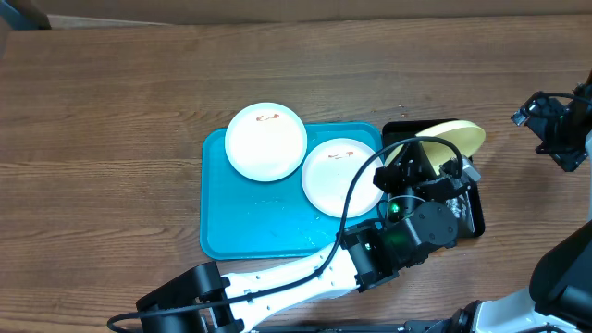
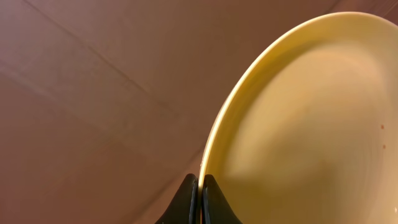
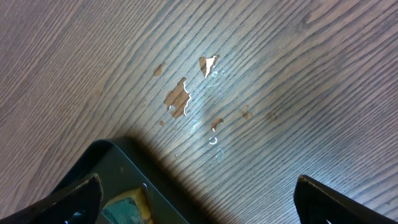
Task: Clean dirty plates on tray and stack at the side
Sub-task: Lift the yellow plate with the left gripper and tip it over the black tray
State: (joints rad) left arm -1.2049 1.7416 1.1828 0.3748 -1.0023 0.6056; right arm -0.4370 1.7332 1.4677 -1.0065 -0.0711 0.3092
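Item 1, pale yellow-green plate [image 1: 455, 137]: off the tray, held up and tilted at the far end of the black tray [image 1: 474, 213]; we cannot tell whether it touches that tray; the left wrist view shows a few tiny specks on its face [image 2: 311, 124].

Item 2, left gripper [image 1: 421, 159]: its arm reaches in from the lower left across the near right corner of the turquoise tray [image 1: 250, 236]; in the wrist view the jaws [image 2: 199, 182] are pressed together on the plate's rim, with only the rim's thickness between them.

Item 3, first white plate [image 1: 266, 141]: rests at the far left of the turquoise tray, its edge overhanging the rim; we note a small brown smear near its far side.

Item 4, second white plate [image 1: 339, 178]: lies flat inside the tray, just beside the first and partly crossed by the left arm's cable; it has a small brown smear too.

Item 5, right gripper [image 1: 555, 129]: well apart from the trays at the right edge of the table [image 1: 111, 111]; in the wrist view [image 3: 198, 186] the fingers are spread wide with nothing between them; below lie wet spots on the wood and a dark rimmed corner [image 3: 118, 163], and we cannot tell what is in it.
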